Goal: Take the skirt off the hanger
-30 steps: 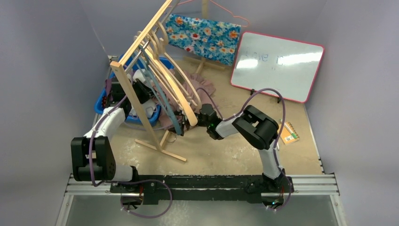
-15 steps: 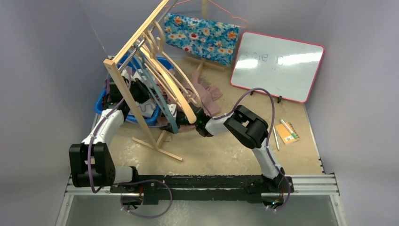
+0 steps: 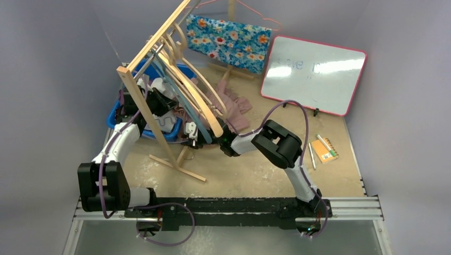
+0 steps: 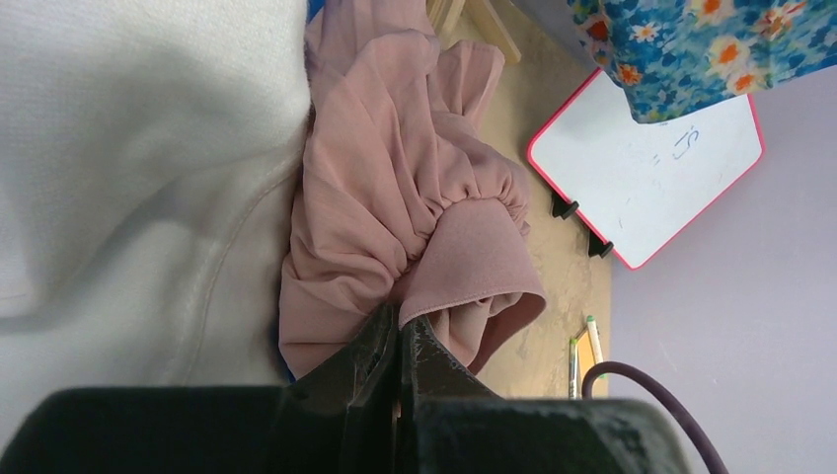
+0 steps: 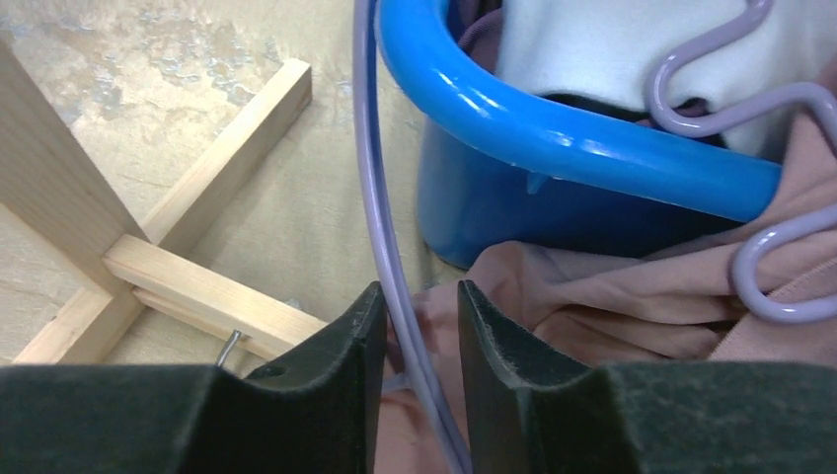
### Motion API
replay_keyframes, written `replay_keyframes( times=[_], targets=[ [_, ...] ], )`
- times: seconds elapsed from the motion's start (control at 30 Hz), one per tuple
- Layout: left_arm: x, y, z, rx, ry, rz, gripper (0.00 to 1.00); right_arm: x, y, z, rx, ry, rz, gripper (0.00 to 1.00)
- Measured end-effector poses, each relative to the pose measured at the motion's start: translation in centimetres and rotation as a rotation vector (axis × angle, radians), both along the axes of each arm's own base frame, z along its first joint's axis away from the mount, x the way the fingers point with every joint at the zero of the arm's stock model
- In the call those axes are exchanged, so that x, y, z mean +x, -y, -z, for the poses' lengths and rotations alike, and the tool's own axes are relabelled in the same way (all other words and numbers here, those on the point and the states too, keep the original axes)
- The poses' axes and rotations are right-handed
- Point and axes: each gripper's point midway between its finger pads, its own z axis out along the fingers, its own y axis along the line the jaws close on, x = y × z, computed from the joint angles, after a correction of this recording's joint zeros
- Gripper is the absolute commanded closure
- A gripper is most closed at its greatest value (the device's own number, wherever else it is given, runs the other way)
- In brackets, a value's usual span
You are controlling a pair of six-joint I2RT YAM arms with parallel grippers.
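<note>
While my left claw (image 4: 400, 336) pinches the pink skirt (image 4: 395, 197) to tug it free, my right claw (image 5: 419, 326) sits half open around the purple hanger (image 5: 373, 197), ready to hold it.

Soft, even light falls from overhead, flaring white on the whiteboard (image 3: 314, 74) and leaving only faint shadows on the table (image 3: 250, 170). Close up, my left fingers (image 4: 345, 395) and right fingers (image 5: 296, 395) blur into dark shapes, while the skirt (image 4: 395, 197) shows sharp folds.
</note>
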Motion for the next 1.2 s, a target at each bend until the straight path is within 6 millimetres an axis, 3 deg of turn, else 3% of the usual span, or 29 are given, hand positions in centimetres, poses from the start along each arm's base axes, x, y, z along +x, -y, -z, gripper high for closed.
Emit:
replay_keyframes(
  times=[0.17, 0.4, 0.57, 0.7, 0.77, 1.03, 1.2],
  targets=[
    [-0.4, -0.4, 0.2, 0.040, -0.028, -0.002, 1.00, -1.3, 0.5, 0.1, 0.017, -0.038, -0.042, 1.00],
    [0.2, -1.5, -2.5, 0.166, 0.008, 0.008, 1.00, -2.5, 4.4, -1.7, -0.014, -0.233, -0.072, 1.00],
    [-0.6, -0.6, -1.9, 0.135, -0.023, 0.049, 1.00, -3.6, 8.7, -4.7, 0.021, -0.412, -0.070, 1.00],
    [-1.4, 1.1, -1.1, 0.063, -0.051, 0.104, 1.00, -3.8, 12.2, -5.3, 0.027, -0.516, -0.074, 1.00],
    [-1.6, 1.6, -0.6, 0.036, -0.060, 0.122, 1.00, -3.4, 13.0, -5.4, 0.021, -0.542, -0.065, 1.00],
    [-1.4, 2.1, 0.2, -0.011, -0.061, 0.122, 1.00, -2.9, 12.6, -4.8, 0.041, -0.612, -0.024, 1.00],
    [-1.4, 2.1, 0.2, -0.017, -0.063, 0.118, 1.00, -3.4, 10.2, -3.2, 0.047, -0.674, -0.023, 1.00]
  ],
)
